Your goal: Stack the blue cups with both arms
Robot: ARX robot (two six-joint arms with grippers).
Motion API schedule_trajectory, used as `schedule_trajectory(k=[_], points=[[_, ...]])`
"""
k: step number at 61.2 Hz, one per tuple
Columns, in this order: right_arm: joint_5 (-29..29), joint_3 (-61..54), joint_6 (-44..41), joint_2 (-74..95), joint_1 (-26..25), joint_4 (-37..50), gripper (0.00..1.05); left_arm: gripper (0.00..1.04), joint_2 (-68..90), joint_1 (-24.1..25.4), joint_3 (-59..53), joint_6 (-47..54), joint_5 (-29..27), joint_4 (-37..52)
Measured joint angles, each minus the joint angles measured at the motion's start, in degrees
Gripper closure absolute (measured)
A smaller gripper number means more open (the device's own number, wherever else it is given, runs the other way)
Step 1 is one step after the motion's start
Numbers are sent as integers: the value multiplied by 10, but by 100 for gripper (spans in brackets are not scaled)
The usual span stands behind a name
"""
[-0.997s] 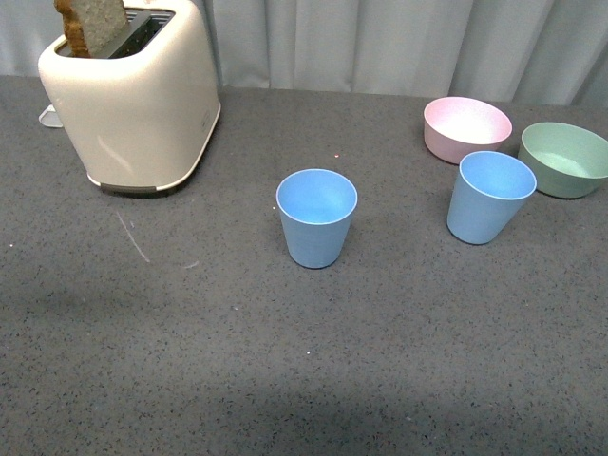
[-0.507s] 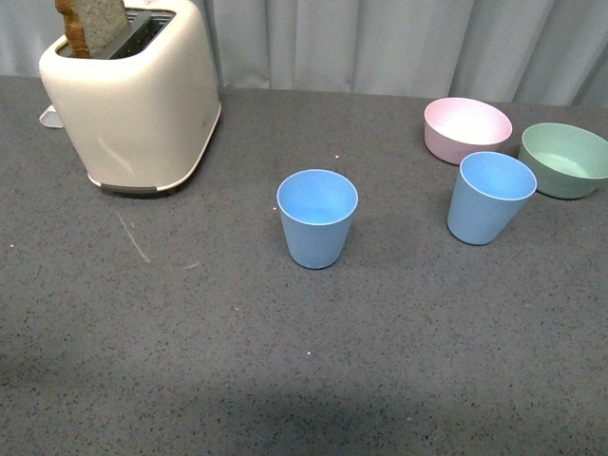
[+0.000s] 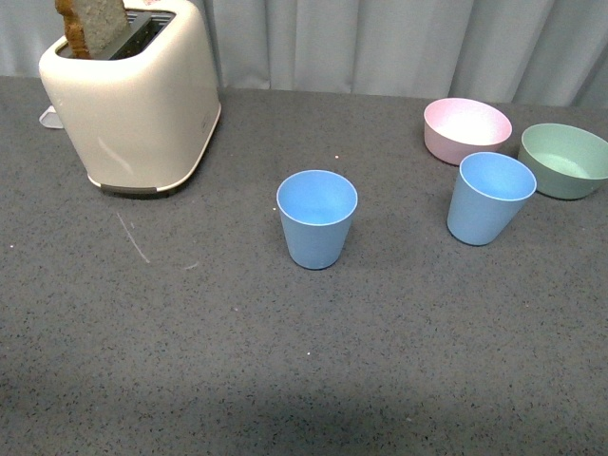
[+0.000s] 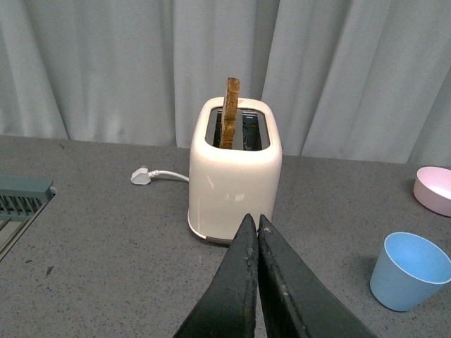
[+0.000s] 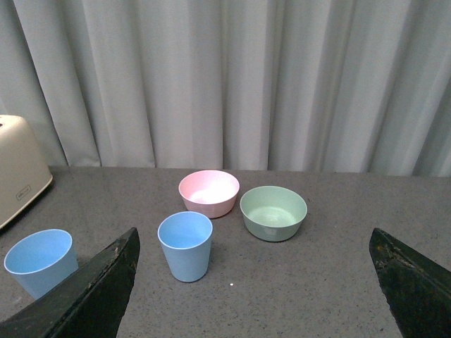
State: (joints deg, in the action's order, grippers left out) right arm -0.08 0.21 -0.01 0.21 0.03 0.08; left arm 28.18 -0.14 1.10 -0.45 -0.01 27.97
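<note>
Two light-blue cups stand upright and apart on the grey table. One cup (image 3: 316, 218) is at the middle; it also shows in the left wrist view (image 4: 410, 271) and the right wrist view (image 5: 40, 262). The other cup (image 3: 489, 198) stands at the right, just in front of the bowls, and shows in the right wrist view (image 5: 185, 246). Neither arm shows in the front view. My left gripper (image 4: 252, 224) is shut and empty, above the table near the toaster. My right gripper (image 5: 254, 243) is wide open and empty, short of the right cup.
A cream toaster (image 3: 133, 100) with a slice of bread (image 3: 92, 24) stands at the back left; its white plug (image 4: 143, 175) lies beside it. A pink bowl (image 3: 466, 128) and a green bowl (image 3: 565, 159) sit at the back right. A curtain hangs behind the table.
</note>
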Motion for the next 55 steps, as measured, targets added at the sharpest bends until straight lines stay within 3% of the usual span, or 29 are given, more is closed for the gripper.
schedule_trajectory(k=[50, 55], points=[[0, 0, 0, 0, 0, 0, 10, 101, -184, 0, 0, 0, 0, -179], [0, 0, 0, 0, 0, 0, 10, 101, -243, 0, 0, 0, 0, -259]])
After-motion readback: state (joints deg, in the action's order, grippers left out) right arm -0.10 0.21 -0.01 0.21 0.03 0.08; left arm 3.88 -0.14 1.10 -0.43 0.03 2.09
